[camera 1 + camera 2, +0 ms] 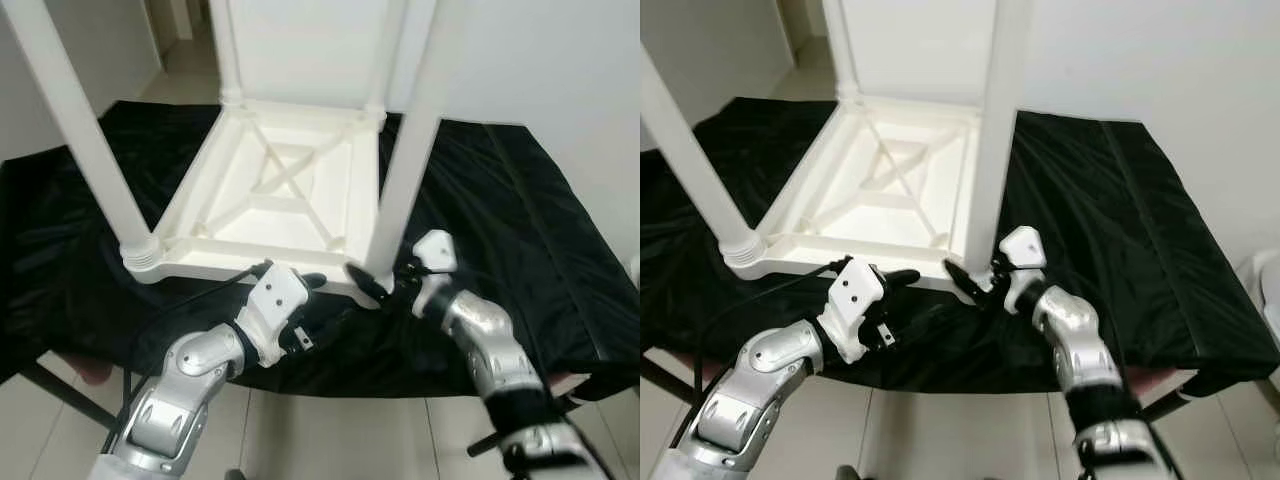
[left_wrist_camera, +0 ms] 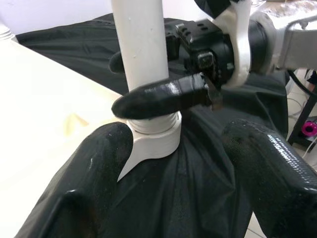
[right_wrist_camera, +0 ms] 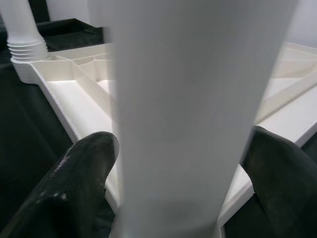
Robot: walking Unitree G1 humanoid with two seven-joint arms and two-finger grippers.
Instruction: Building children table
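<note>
The table point(image 1: 290, 190) lies inverted at frame centre on the black-draped worktop point(image 1: 500, 230), legs up. The right pincer point(image 1: 385, 285) straddles the near-right leg point(image 1: 405, 170) at its socket, fingers against it. The left pincer point(image 1: 310, 283) hovers spread just beside. Step in hand: seating this leg. Next, probably: twist it tight, keeping it upright.

Count: one white table top point(image 1: 290, 190), inverted. Four white legs on it; near-right leg point(image 1: 405, 150) between my fingers. One black cloth point(image 1: 500, 230) beneath. My grippers: two, left point(image 1: 305, 285), right point(image 1: 385, 283).
</note>
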